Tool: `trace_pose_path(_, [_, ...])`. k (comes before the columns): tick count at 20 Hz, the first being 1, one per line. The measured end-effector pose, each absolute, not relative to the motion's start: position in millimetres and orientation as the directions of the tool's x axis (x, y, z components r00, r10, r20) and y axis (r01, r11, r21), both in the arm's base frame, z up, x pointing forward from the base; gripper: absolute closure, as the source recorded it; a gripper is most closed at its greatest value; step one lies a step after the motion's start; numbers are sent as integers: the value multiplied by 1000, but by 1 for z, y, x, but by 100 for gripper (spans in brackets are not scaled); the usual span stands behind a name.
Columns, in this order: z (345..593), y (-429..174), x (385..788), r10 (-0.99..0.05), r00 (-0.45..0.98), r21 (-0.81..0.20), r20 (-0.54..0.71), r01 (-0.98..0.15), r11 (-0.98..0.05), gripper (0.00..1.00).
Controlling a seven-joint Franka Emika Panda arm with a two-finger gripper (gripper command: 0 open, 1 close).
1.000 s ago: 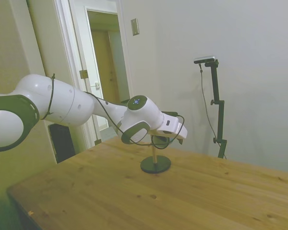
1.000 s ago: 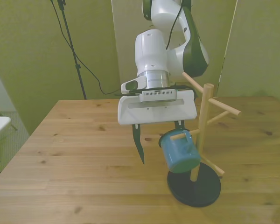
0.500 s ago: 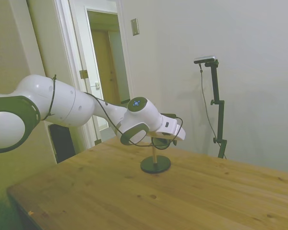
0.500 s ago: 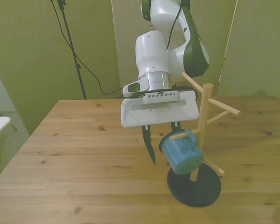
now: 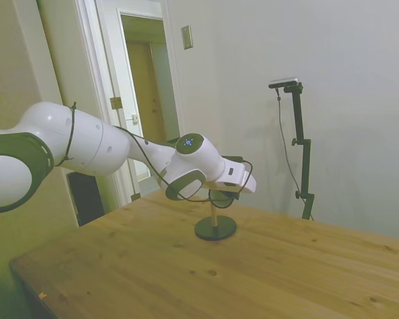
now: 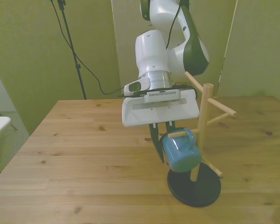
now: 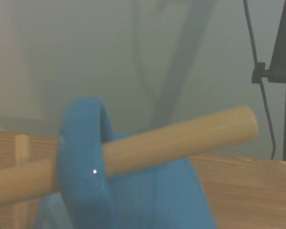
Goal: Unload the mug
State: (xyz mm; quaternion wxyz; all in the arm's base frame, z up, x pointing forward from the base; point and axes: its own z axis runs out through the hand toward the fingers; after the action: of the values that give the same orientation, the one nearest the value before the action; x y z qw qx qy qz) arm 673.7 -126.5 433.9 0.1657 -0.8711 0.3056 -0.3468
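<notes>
The teal-blue mug (image 6: 181, 151) hangs by its loop handle on a lower peg of the wooden mug tree (image 6: 200, 135) in the front view. My gripper (image 6: 165, 145) reaches down beside it. One dark finger (image 6: 157, 143) presses the mug's wall on the front view's left, and the other goes behind the rim. The fingers are shut on the mug's wall. In the wrist view the handle (image 7: 81, 176) loops around the peg (image 7: 181, 138), with the mug's body (image 7: 174, 200) below. In the side view the hand (image 5: 234, 178) covers the mug.
The mug tree stands on a round black base (image 6: 194, 187) near the table's front edge in the front view, and the base (image 5: 215, 228) also shows in the side view. Other bare pegs (image 6: 221, 108) stick out above the mug. Wooden tabletop (image 6: 84, 154) spreads toward the front view's left.
The fingers have closed from wide apart onto the mug's wall. The hand shifted slightly to the front view's right, and the mug and tree pegs turned a little.
</notes>
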Motion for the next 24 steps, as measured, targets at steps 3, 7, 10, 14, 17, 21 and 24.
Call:
trace_pose_path(3, [438,-130,672,-649,567,-502,507,-418,-757,100])
trace_pose_path(7, [444,-137,670,-653,561,-506,509,-419,-754,100])
trace_pose_path(10, [452,-140,667,-657,556,-512,509,-418,-751,100])
trace_pose_path(14, [464,-144,664,-661,543,-520,518,-413,-747,100])
trace_pose_path(17, [467,-152,662,-666,532,-518,522,-422,-744,100])
trace_pose_path(21, [465,-184,656,-689,497,-505,528,-468,-725,100])
trace_pose_path(24, [461,-229,648,-718,439,-477,540,-543,-691,100])
